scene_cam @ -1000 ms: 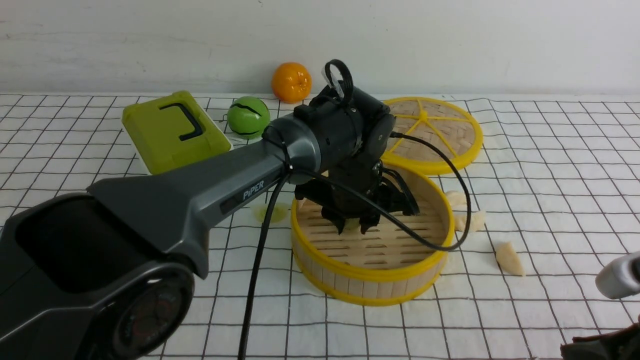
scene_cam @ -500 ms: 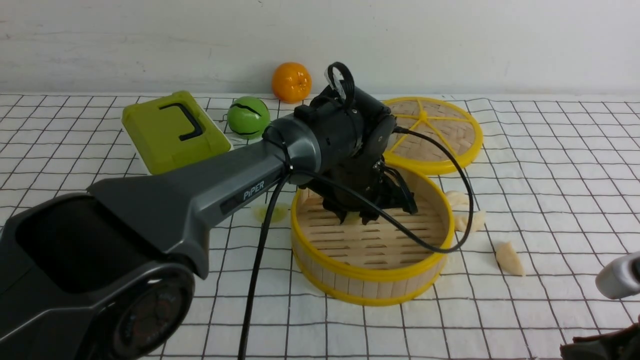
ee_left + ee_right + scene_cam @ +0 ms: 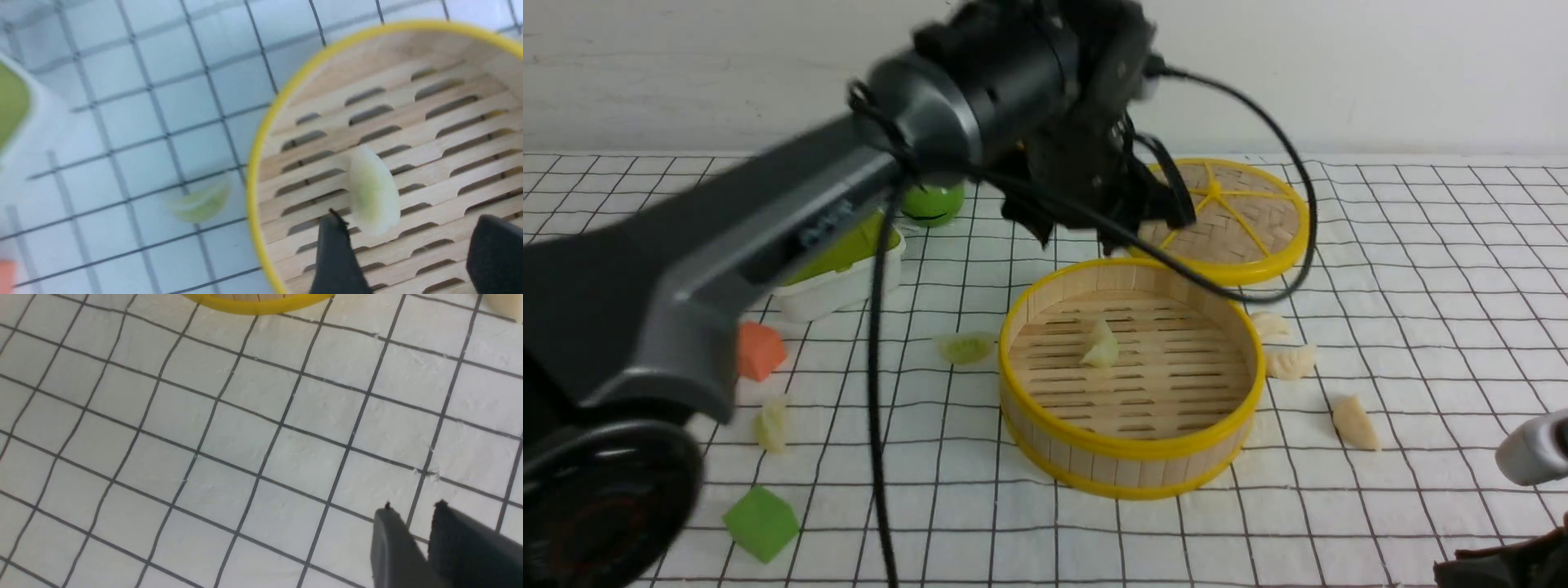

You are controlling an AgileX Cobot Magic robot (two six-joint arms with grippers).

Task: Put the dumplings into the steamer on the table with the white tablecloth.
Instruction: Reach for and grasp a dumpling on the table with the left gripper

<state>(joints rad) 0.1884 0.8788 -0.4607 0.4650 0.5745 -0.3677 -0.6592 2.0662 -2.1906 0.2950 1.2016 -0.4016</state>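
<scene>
Dumplings [image 3: 1100,347], where?
- One green on the steamer [image 3: 1131,447] floor, frame centre; the rest on the tablecloth [image 3: 1339,531], both sides. My left pincer [image 3: 1078,237] is spread, empty, above it.
- Handling?
- Light, small, probably slippery. I'd pinch across the fat middle. Right pincer [image 3: 413,510] barely parted, empty.

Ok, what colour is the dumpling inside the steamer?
The dumpling is pale green, whitish at the edges; the left wrist view shows it best.
</scene>
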